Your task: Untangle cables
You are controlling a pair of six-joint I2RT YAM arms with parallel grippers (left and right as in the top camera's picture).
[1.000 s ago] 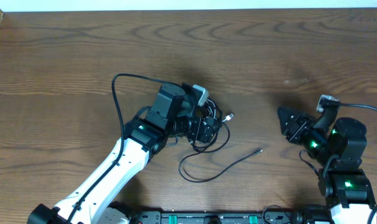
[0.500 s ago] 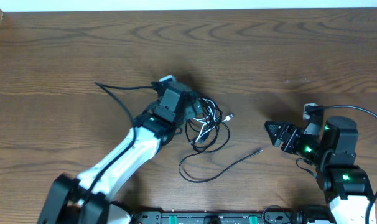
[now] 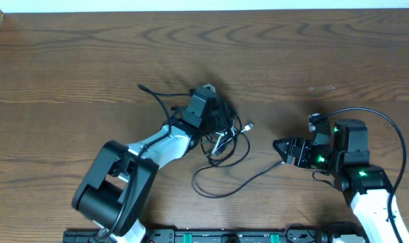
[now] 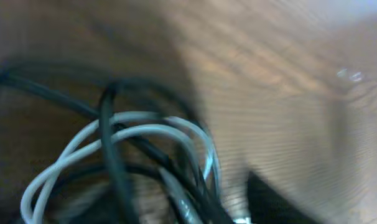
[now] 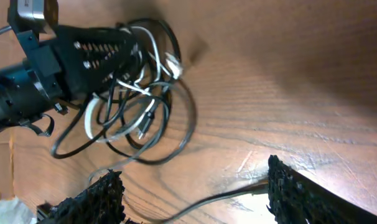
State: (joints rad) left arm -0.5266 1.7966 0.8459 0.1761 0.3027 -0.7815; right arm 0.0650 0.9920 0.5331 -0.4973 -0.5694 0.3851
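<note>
Right gripper [image 5: 193, 174]: rough black fingers spread wide, empty, held well above the tip of one loose black cable [image 3: 231, 190].
Tangle [image 5: 132, 106]: glossy black and white loops, centre of wood-grain table [image 3: 69, 61].
Left gripper [image 5: 123, 46]: buried in the loops, grip unclear.

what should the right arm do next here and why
Probably close the right gripper on the loose black cable. Its free end lies on the table, below the open fingers, and the left gripper is buried in the tangle, so pulling that strand away looks feasible.
</note>
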